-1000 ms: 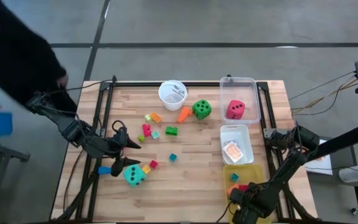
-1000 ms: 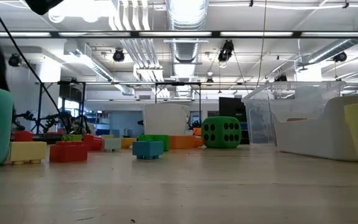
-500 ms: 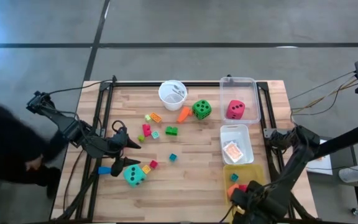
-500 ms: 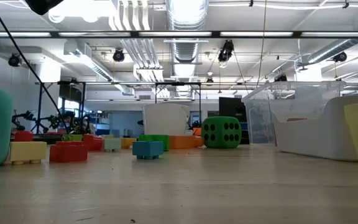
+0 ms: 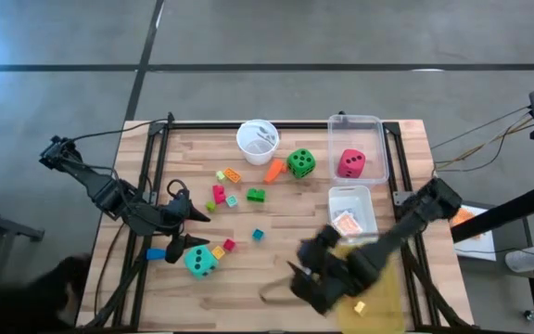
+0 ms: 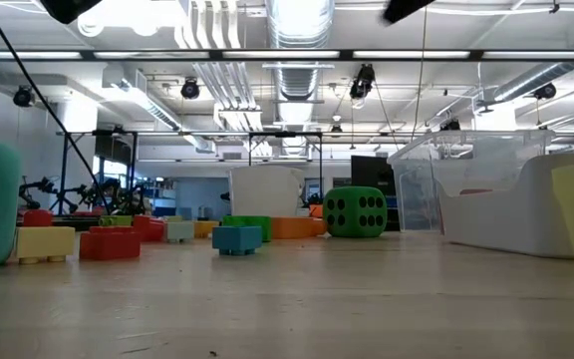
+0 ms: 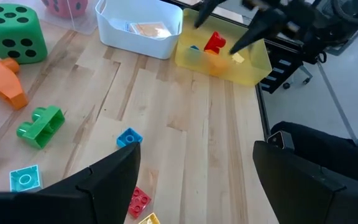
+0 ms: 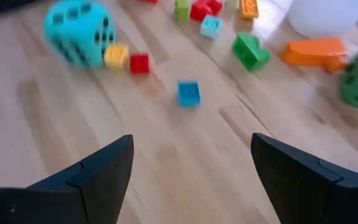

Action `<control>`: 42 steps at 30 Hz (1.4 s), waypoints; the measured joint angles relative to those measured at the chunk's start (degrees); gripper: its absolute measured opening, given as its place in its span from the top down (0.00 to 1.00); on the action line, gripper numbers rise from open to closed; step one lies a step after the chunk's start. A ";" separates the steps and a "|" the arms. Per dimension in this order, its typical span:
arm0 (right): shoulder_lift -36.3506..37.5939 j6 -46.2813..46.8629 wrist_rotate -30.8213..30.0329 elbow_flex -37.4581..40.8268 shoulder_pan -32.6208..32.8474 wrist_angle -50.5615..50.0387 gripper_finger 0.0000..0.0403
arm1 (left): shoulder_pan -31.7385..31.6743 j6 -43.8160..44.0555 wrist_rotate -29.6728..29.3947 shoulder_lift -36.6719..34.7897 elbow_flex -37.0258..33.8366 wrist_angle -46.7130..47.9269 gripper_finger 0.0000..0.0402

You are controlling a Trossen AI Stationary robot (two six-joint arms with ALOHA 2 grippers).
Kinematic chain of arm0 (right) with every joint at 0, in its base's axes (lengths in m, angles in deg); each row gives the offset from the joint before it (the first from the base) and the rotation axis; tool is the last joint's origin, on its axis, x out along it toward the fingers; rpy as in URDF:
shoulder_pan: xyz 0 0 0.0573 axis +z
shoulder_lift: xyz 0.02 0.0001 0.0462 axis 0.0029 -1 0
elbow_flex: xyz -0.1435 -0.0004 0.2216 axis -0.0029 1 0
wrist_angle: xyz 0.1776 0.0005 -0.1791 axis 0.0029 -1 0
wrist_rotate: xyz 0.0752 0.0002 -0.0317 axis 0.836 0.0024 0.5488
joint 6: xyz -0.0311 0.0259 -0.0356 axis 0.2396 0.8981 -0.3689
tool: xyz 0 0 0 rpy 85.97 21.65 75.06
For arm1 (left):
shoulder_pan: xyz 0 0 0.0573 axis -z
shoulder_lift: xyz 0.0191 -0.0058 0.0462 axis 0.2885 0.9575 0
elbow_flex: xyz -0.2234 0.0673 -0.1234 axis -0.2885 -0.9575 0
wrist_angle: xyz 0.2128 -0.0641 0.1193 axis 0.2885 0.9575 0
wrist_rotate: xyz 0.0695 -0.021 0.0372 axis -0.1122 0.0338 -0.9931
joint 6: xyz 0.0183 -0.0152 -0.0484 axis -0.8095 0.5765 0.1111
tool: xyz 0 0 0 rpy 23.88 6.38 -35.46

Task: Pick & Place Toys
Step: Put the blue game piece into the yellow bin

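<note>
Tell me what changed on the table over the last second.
The right gripper swung from the yellow bin at the table's near right corner out over the bare wood toward the middle, fingers open and empty. The left gripper stayed beside the teal die. No toy moved.

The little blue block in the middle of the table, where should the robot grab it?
Probably by two opposite flat sides, coming straight down from above. The blue block lies flat and alone on the wood, nothing touching it, so both fingers have room. The right end effector is open and close to it; the left end effector is also open, near the teal die.
</note>
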 joint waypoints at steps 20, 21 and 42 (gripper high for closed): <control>-0.31 -21.13 15.67 9.27 -19.49 23.10 0.21 | -0.04 0.00 0.00 0.00 0.00 0.00 0.22; -0.31 -21.54 15.81 10.33 -19.89 25.45 0.21 | -0.04 0.00 0.00 0.00 0.00 0.00 0.22; -10.59 -26.70 16.61 8.99 -21.41 36.20 0.21 | -0.04 0.02 0.00 -0.03 0.00 -0.03 0.22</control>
